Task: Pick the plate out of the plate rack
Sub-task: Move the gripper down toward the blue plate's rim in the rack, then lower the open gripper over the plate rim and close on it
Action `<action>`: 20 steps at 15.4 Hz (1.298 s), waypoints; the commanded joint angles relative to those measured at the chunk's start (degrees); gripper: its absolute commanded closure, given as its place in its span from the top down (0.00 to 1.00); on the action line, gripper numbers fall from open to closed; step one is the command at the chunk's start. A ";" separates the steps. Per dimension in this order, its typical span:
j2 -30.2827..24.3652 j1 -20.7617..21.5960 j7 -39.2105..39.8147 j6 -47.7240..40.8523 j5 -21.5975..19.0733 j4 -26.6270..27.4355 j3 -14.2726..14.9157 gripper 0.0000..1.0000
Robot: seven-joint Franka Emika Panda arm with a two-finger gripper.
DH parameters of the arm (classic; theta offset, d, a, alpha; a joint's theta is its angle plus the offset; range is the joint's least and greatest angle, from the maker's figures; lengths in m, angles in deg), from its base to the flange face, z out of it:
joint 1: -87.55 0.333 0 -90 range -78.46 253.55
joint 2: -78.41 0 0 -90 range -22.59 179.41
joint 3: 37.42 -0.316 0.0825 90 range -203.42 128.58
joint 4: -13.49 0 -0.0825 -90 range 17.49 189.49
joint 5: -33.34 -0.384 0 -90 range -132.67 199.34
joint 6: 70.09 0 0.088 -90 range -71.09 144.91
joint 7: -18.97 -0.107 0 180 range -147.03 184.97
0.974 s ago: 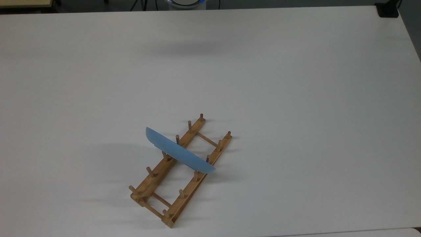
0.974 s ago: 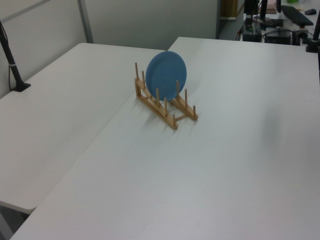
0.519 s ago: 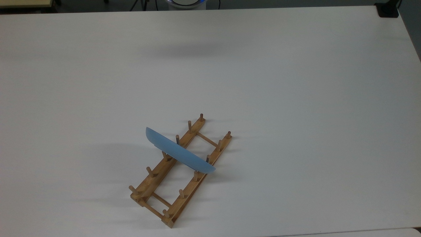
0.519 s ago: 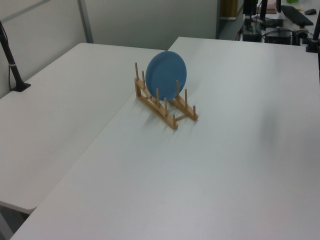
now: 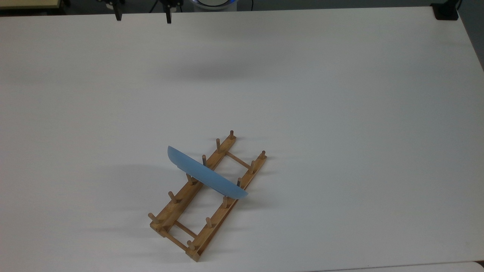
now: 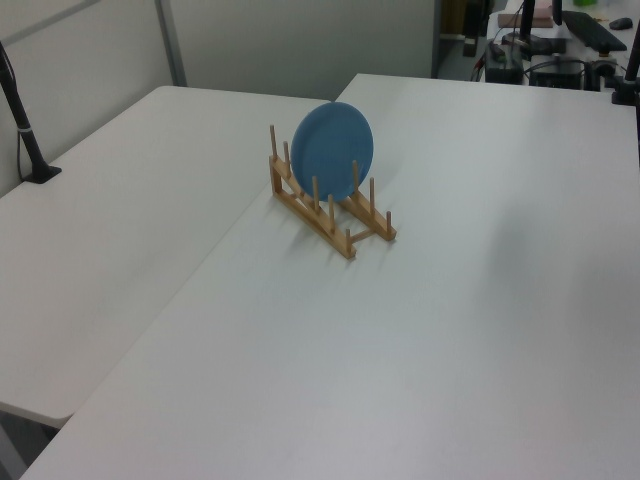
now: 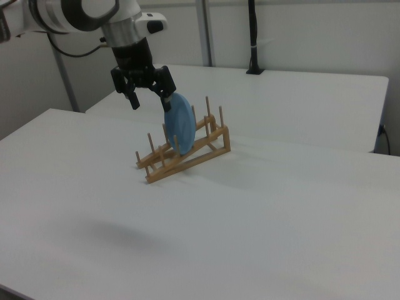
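Moved: two dark fingertips [image 5: 118, 15] have come into the top view's upper edge since a moment ago; plate and rack lie unchanged
Arm: white arm reaches in from the right view's upper left, wrist pointing down
Gripper [image 7: 150, 99]: jaws spread wide, holding nothing, hanging above the table [image 5: 340, 113]
Plate [image 5: 206, 177]: light blue, upright between middle pegs
Plate rack [image 5: 177, 206]: wooden, lying diagonally on the table
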 commanded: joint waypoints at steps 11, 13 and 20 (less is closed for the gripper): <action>9.77 2.41 0.27 23.11 0.48 -0.15 0.16 1.00; 11.88 2.41 0.27 27.33 0.48 -0.15 0.16 0.91; 17.42 4.70 -1.39 37.19 1.09 -0.15 0.16 0.61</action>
